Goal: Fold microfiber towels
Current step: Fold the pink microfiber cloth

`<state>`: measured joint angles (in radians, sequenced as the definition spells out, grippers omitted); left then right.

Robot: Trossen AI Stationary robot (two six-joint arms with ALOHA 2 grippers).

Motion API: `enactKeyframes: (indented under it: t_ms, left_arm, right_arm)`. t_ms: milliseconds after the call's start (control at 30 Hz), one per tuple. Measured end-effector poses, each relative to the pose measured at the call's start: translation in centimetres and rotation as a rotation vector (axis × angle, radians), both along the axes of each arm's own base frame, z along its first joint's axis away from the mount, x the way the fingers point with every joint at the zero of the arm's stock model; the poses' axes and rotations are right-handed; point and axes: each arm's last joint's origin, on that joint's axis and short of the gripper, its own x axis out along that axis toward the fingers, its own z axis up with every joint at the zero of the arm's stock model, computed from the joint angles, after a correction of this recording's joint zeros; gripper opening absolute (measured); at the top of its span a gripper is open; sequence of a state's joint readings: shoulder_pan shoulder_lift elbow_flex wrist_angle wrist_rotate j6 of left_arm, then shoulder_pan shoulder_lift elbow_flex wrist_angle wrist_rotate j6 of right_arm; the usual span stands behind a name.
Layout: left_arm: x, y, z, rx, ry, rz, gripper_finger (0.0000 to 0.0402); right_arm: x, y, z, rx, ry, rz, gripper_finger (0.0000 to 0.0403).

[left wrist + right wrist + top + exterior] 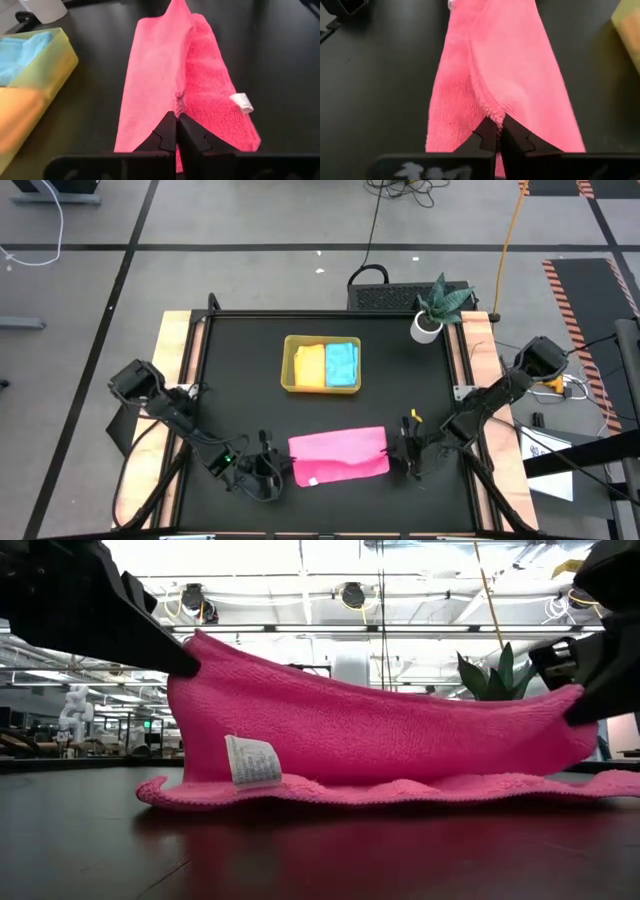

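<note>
Left jaws: closed together on an edge of the pink towel [165, 75], as seen past the left gripper [176, 131] in its wrist view; the gripper is placed at the towel's left end, near the front of the bench [240, 360]
Right jaws: closed together on the towel's edge, as seen past the right gripper [499, 131] in its wrist view; the gripper is placed at the towel's right end
Pink towel: laid near the front edge of the bench, between the two grippers; one layer is held raised and stretched between them, sagging in the middle; the lower layer is left flat on the bench, its edge wavy in the low view
Label: a small white tag [252, 761] is seen hanging on the towel's near side, toward the left gripper's end
Tray: a yellow-green tray [291, 367] is set at mid-bench, well apart from the pink towel
Tray contents: a yellow towel [309, 365] and a sky blue towel [342, 363] are lying side by side inside
Plant: a potted plant [436, 308] in a white pot is stood at the far right corner of the bench
</note>
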<state>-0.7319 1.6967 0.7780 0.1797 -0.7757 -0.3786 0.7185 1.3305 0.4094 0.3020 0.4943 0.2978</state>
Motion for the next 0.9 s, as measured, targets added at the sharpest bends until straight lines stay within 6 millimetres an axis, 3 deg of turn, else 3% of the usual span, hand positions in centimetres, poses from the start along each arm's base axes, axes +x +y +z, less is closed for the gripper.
enactKeyframes:
  t_ms: [267, 667, 800, 900]
  left_arm:
    - [0.4, -0.2, 0.4, 0.005, -0.029, -0.043, 0.0004]
    - [1.0, -1.7, -4.9, -0.012, 0.013, -0.068, 0.0012]
    - [0.9, -1.6, -4.7, 0.027, 0.017, -0.071, 0.0008]
    - [0.7, -1.6, -3.1, 0.075, -0.030, -0.074, 0.0005]
  right_arm:
    - [0.2, -0.3, 2.1, -0.104, -0.053, -0.066, 0.0000]
    - [-0.8, -0.8, 0.9, -0.087, 0.006, -0.104, 0.0000]
    - [-0.7, -0.6, 1.0, -0.035, 0.004, -0.077, 0.0000]
    - [-0.5, -0.1, 1.5, -0.003, -0.045, -0.053, 0.0000]
